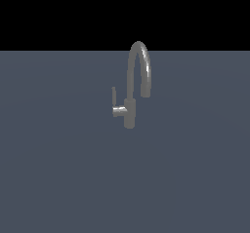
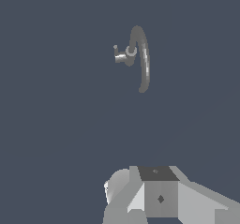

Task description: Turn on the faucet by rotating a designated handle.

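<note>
One faucet [image 1: 131, 88] stands alone on the flat grey counter [image 1: 58, 178], a little above centre in the exterior view. Its gooseneck spout [image 1: 140, 61] arches over toward 3 o'clock. The handle [image 1: 114, 100] sticks out of the body at 9 o'clock, its thin lever pointing up toward 12. Whether the end effector [image 2: 159, 195] is apart or together cannot be told; it sits well away from the faucet.

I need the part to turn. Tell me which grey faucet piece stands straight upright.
The thin flat grey lever, rising from the short stub on the exterior view's left; the tall gooseneck spout arches over instead.
</note>
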`<state>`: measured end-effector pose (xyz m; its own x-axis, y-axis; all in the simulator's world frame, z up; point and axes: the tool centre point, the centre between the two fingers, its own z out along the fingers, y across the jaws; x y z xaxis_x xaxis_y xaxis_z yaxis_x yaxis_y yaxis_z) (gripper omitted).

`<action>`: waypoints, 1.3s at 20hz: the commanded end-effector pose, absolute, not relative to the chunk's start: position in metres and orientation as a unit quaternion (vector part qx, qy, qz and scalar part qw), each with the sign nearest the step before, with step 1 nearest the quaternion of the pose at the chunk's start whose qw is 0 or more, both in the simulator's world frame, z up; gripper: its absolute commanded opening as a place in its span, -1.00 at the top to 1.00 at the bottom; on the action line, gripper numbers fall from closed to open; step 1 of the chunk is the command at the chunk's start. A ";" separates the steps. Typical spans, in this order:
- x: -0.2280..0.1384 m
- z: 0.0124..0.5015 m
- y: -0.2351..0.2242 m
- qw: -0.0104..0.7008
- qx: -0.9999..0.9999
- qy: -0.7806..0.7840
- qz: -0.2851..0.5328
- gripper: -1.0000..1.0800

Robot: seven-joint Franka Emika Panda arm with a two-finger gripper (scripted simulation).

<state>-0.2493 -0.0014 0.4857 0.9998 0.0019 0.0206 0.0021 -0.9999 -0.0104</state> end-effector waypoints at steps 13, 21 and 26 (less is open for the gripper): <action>-0.247 0.468 0.012 -0.006 -0.999 0.033 -0.028 1.00; -0.240 0.435 0.033 -0.026 -0.994 0.093 -0.058 1.00; -0.231 0.410 0.048 -0.041 -0.986 0.138 -0.081 1.00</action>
<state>-0.2335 0.0440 0.4181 0.9580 -0.2407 0.1558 -0.2517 -0.9663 0.0544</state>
